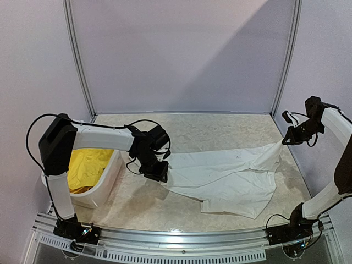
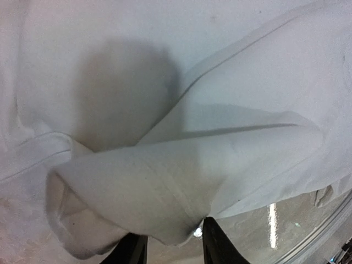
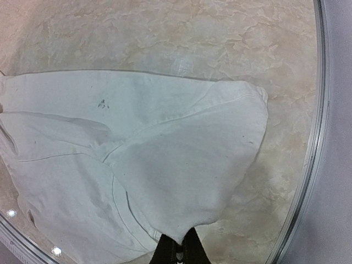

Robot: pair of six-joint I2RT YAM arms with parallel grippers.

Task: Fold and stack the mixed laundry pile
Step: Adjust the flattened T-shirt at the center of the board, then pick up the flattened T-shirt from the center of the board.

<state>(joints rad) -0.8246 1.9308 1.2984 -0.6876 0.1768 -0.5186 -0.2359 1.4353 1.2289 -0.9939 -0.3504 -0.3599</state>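
I see white T-shirt (image 1: 225, 176) spread mid-frame | left gripper (image 1: 159, 176) still part open at its left edge, fingertips hidden under fold | right gripper (image 1: 285, 139) pinches far-right corner | yellow shorts (image 1: 88, 168) lower left, partly arm-occluded

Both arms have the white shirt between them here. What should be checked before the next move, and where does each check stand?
1. Grip of left end effector on white T-shirt: not yet, its fingers are still apart.
2. Grip of right end effector on the shirt: ok, it pinches an edge raised off the table.
3. Shirt spread flat: not ok, layers are folded over near the left gripper.
4. Shirt apart from basket: ok.
5. yellow shorts out of the way: ok, they are inside the basket.
6. Other garments located: cannot tell, none are visible.
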